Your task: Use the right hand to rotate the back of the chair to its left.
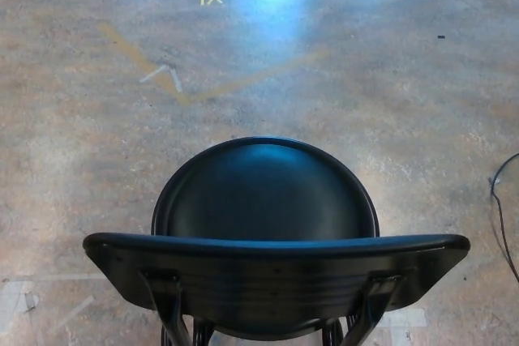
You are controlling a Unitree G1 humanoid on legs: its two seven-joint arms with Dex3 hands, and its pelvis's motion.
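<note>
I saw the black chair (268,241) just below the camera, its backrest (276,269) lying square across the view; neither hand was visible, so their state I could not tell, and the rotation seemed not begun

Concrete floor (389,95) under black chair (268,200), cable (501,216)

chair (265,224): black, glossy, standing upright on the floor
seat (263,192): round, facing away from the camera
back (276,269): wide curved panel, nearest the camera
</note>
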